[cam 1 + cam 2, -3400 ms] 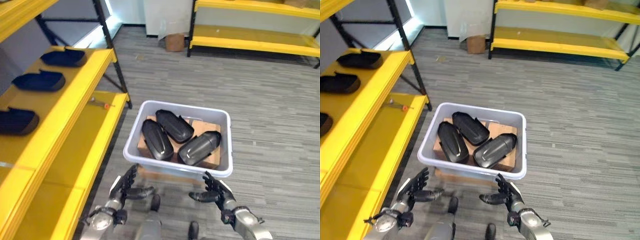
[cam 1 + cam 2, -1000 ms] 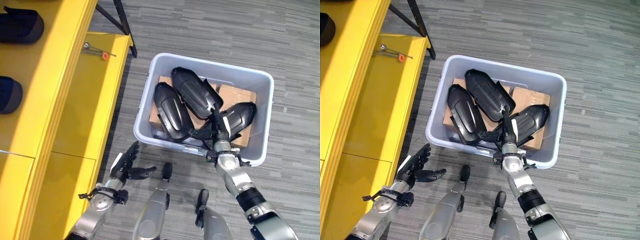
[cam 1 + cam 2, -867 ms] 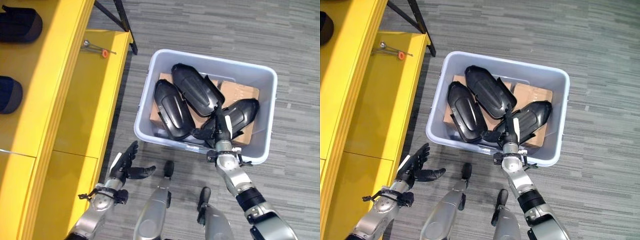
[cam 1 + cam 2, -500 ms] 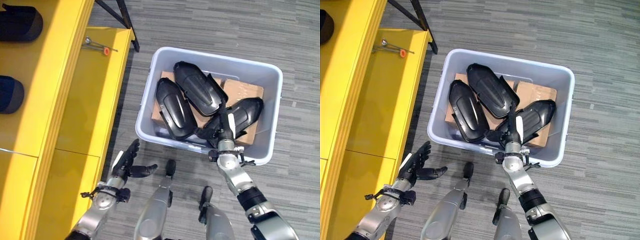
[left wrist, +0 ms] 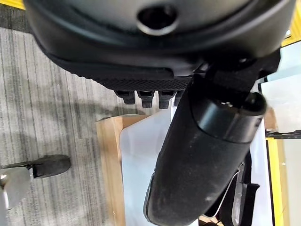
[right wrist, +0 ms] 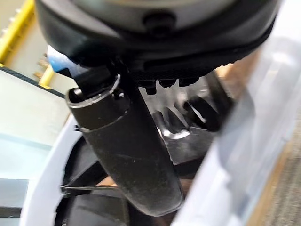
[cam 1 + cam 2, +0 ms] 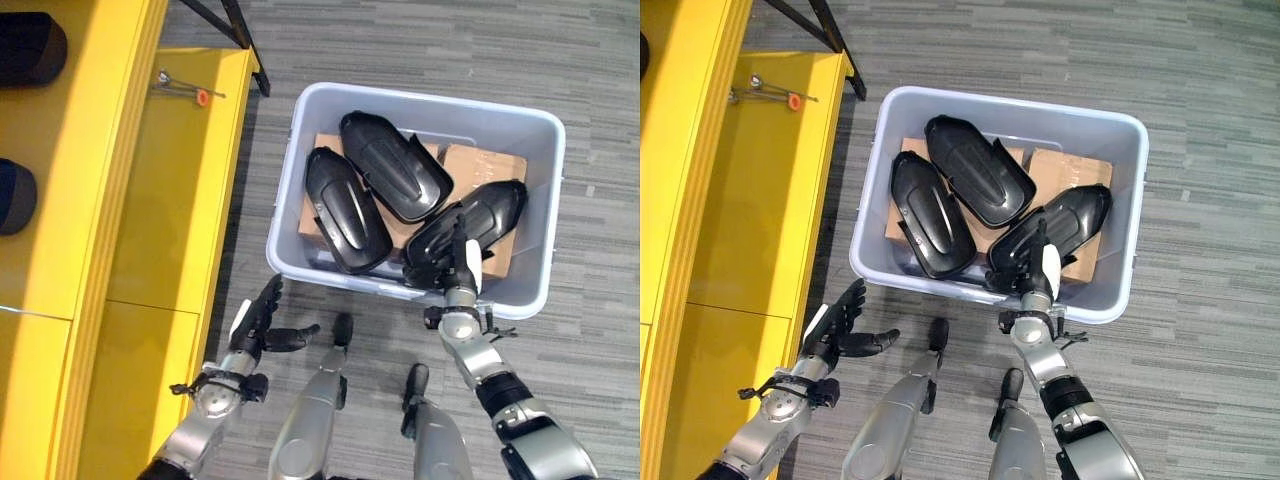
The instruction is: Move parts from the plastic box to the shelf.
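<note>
A grey plastic box point(image 7: 420, 100) stands on the floor with three black moulded parts lying on cardboard inside: one at the left point(image 7: 345, 210), one in the middle point(image 7: 395, 178) and one at the right point(image 7: 490, 215). My right hand point(image 7: 458, 268) reaches over the box's near rim, its fingers point(image 7: 1012, 262) straight and hovering just above the near end of the right part point(image 6: 188, 136). My left hand point(image 7: 258, 322) hovers above the floor, near the box's near left corner, fingers spread and holding nothing. The yellow shelf point(image 7: 100, 200) runs along the left.
Two black parts point(image 7: 28, 45) point(image 7: 15, 185) lie on the upper shelf level. A small tool with an orange tip point(image 7: 185, 90) rests on the lower level. A black shelf leg point(image 7: 240, 40) stands beyond the box's far left corner. Grey carpet surrounds the box.
My right hand has gone from below the box over its near rim and moved right to just above the right part. The camera has tilted down. My left hand has stayed low and open.
</note>
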